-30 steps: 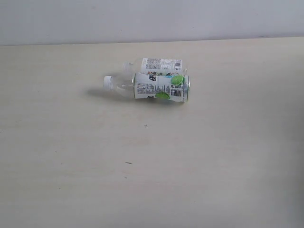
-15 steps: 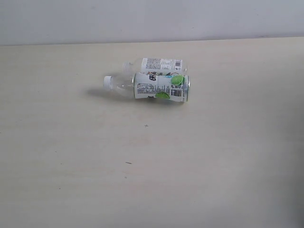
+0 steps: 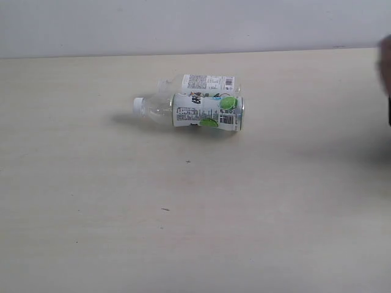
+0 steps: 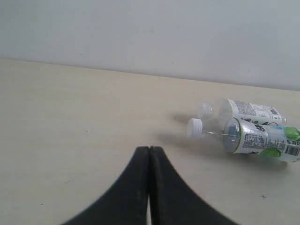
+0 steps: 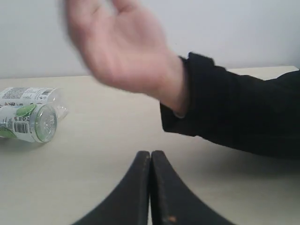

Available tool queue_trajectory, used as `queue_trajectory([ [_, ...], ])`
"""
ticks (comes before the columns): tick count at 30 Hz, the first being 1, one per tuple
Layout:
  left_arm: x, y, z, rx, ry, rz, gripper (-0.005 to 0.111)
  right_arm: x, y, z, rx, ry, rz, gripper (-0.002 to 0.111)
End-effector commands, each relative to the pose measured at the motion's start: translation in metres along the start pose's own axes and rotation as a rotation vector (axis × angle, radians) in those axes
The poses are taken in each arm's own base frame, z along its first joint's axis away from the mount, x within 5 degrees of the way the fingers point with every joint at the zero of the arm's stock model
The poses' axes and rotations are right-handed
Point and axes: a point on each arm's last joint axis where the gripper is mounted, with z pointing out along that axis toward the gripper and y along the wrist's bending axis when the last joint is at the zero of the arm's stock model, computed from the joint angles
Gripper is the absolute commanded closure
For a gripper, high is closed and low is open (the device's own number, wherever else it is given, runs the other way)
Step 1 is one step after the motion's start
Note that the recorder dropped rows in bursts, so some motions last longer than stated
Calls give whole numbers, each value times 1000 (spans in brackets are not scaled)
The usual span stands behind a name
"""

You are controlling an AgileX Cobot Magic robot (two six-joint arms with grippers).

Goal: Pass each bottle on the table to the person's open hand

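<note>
Two clear bottles lie on their sides, touching, on the pale wood table. The nearer bottle has a white cap and a white label with green marks; it also shows as bottle and bottle. Behind it lies a second white-labelled bottle, also visible as bottle and bottle. The pink bottle is out of view. My left gripper is shut and empty, short of the bottles. My right gripper is shut and empty. A person's open hand hovers blurred above the table.
The person's black sleeve reaches in across the table from the right; a dark blur of the sleeve shows at the right edge of the exterior view. A pale wall backs the table's far edge.
A dark blur, the person's sleeve, has come in at the right edge of the exterior view. The two bottles have not moved.
</note>
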Motion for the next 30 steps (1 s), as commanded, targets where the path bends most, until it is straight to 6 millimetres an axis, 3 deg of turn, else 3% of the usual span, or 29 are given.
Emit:
queue_trajectory([
  [1, 1, 0, 0, -1, -1, -6, 107, -1, 0, 0, 2, -18, 1, 108],
  [17, 1, 0, 0, -1, -1, -3, 107, -4, 0, 0, 7, -54, -24, 108],
  [23, 1, 0, 0, -1, -1, -3, 107, -28, 1, -5, -23, -317, 48, 108],
  [27, 1, 0, 0, -1, -1, -3, 107, -43, -2, -12, -65, -503, 360, 108],
  [30, 1, 0, 0, -1, -1, -3, 107, -54, -6, -19, -62, -653, 408, 108],
])
